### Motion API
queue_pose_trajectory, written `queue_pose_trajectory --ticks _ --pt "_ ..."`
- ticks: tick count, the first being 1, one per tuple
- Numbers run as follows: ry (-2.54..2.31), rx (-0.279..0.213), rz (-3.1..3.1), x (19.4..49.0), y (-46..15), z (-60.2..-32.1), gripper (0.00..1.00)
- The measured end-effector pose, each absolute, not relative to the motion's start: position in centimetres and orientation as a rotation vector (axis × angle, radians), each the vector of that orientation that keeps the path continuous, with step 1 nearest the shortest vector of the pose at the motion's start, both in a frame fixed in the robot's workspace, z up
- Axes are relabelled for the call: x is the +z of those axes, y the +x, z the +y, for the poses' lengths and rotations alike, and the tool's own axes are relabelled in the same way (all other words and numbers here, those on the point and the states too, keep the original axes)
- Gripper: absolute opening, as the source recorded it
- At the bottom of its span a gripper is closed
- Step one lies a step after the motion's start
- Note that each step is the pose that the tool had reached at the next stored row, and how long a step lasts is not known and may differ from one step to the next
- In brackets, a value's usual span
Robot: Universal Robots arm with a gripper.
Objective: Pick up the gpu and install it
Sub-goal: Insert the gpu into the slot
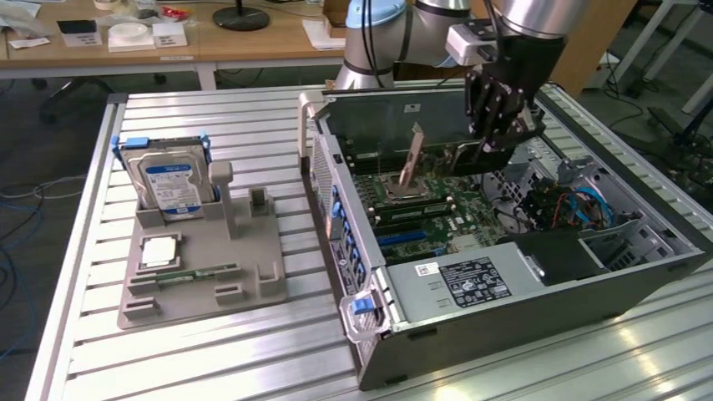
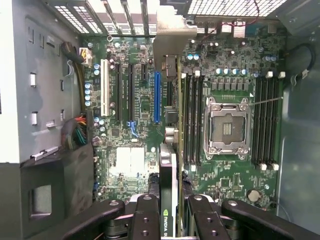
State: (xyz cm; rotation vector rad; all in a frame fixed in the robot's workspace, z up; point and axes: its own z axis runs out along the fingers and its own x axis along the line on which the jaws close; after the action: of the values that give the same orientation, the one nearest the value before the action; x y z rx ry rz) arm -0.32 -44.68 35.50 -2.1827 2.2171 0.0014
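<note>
Fingers [image 2: 148, 220] of gripper [image 2: 172, 214] clamped on both flat faces of the gpu [image 2: 168, 167], card seen edge-on, NVIDIA mark at the grip. Held above the motherboard [image 2: 125, 160], not seated. Runs parallel to the blue PCIe slot [image 2: 157, 97], appearing just beside that slot on the side toward the memory slots [image 2: 192, 120]. Silver bracket [image 2: 172, 40] sits past the blue slot's far end. Exterior view: gripper [image 1: 502, 134] and gpu [image 1: 440, 159] inside the open computer case [image 1: 535, 309].

Likely risks:
- Sideways offset from the blue slot could land the card edge on board parts or memory slots.
- Tilt in the grip could seat one end only.
- Bracket could snag the case wall.
- Pressing down could pivot the card between the fingers.
</note>
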Motion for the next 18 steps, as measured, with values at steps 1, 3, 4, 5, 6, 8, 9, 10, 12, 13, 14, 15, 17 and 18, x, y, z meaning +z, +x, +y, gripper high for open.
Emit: queue_pose_trajectory --ticks 1,3,4,5,6,8,9,10,12,13,14,15,17,18 --pt "-2.183 0.0 2.216 35.4 -0.4 -44.7 0.27" --pt "-2.182 -0.004 2.213 35.1 -0.5 -44.7 0.27" --pt "-2.181 -0.005 2.212 35.0 -0.6 -44.7 0.27" --pt "-2.181 -0.007 2.211 34.8 -0.7 -44.7 0.27" --pt "-2.18 -0.009 2.21 34.7 -0.8 -44.7 0.27" --pt "-2.179 -0.012 2.208 34.4 -1.0 -44.7 0.27" --pt "-2.179 -0.013 2.208 34.3 -1.0 -44.7 0.27" --pt "-2.179 -0.014 2.207 34.1 -1.1 -44.7 0.27" --pt "-2.178 -0.015 2.206 33.8 -1.4 -44.7 0.27" --pt "-2.178 -0.016 2.206 33.6 -1.5 -44.7 0.27" --pt "-2.177 -0.017 2.205 33.5 -1.5 -44.7 0.27" --pt "-2.177 -0.018 2.205 33.3 -1.6 -44.7 0.27" --pt "-2.177 -0.019 2.204 33.2 -1.7 -44.7 0.27" --pt "-2.178 -0.019 2.204 33.2 -1.7 -44.7 0.27"
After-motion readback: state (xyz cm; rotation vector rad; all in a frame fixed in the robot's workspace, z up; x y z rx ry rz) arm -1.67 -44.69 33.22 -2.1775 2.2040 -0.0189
